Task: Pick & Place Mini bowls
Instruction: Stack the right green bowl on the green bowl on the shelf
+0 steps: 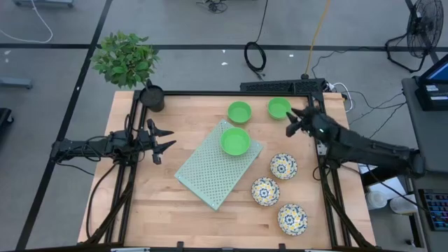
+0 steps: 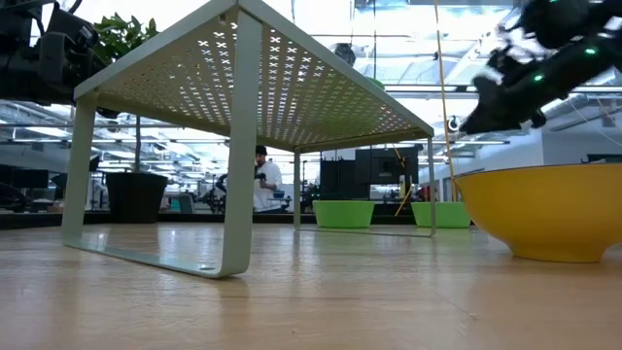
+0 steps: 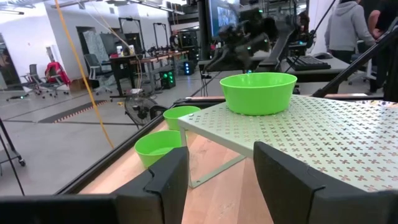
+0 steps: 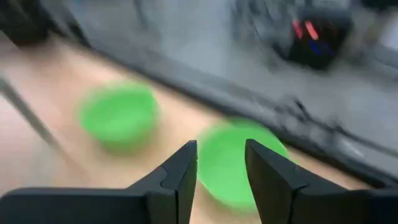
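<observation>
A wooden table [image 1: 140, 210] is seen from above, with two dark robot arms reaching in from either side. In the middle sits a pale green perforated mat [image 1: 210, 171], which the low view shows to be a raised shelf on legs.

One plain green bowl [image 1: 235, 141] rests on the far right part of the mat. Two more green bowls stand on the table beyond it, near the far edge: one [image 1: 239, 111] just past the mat, the other [image 1: 279, 108] to its right.

Three floral bowls, patterned blue, yellow and white inside, sit on the table to the right of the mat. The first [image 1: 283, 166] is closest to the far side, the second [image 1: 265, 190] lies nearer and slightly left, and the third [image 1: 292, 218] is close to the near edge.

The right gripper [image 1: 292, 123] hovers just beside the far right green bowl, its fingers spread apart and holding nothing. The left gripper [image 1: 164, 138] waits at the left of the mat, fingers parted and empty.

A black pot [image 1: 152, 98] with a leafy plant [image 1: 124, 57] stands at the far left corner.
</observation>
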